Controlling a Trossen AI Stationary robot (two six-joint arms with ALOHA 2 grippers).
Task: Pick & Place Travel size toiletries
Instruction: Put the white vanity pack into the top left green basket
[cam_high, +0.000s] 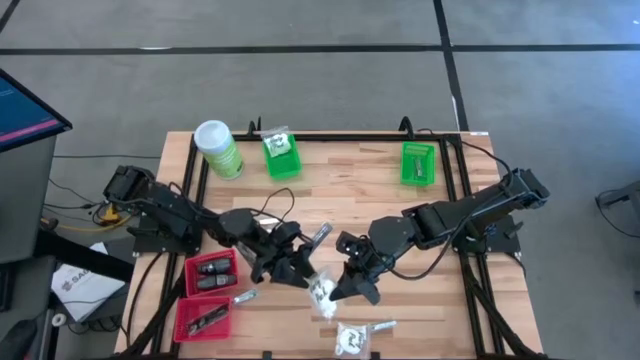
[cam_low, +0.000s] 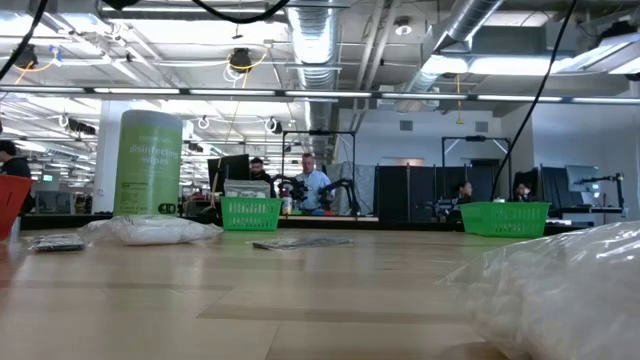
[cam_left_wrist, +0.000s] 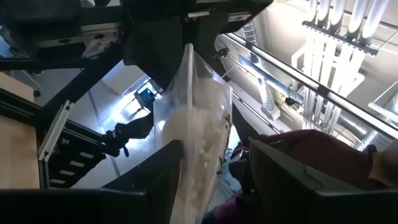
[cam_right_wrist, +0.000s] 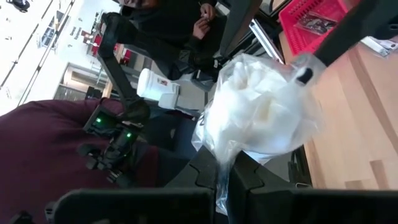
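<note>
A clear crinkly packet with white contents (cam_high: 322, 292) sits between my two grippers at the table's middle, toward the near edge. My right gripper (cam_right_wrist: 225, 177) is shut on it. My left gripper (cam_left_wrist: 208, 180) is open, and the packet (cam_left_wrist: 199, 143) runs down between its fingers. A second white packet (cam_high: 352, 340) and a slim silvery sachet (cam_high: 381, 326) lie flat by the near edge. Another sachet (cam_high: 243, 297) lies beside the red baskets. A further packet (cam_low: 150, 230) and sachet (cam_low: 300, 242) lie on the table in the low view. My right gripper pinches the packet's clear plastic edge (cam_right_wrist: 222, 163) between its two fingers; the white bulk (cam_right_wrist: 261, 112) stands out beyond the fingertips. My left gripper has the packet's side (cam_left_wrist: 186, 155) lying against one finger (cam_left_wrist: 165, 177). A gap shows between the packet and the other finger (cam_left_wrist: 292, 180).
Two red baskets (cam_high: 212, 272) (cam_high: 205, 315) with dark items stand near the left gripper. Two green baskets (cam_high: 282, 155) (cam_high: 418, 163) and a tall light-green canister (cam_high: 217, 148) stand along the far edge. People are in the room beyond the table.
</note>
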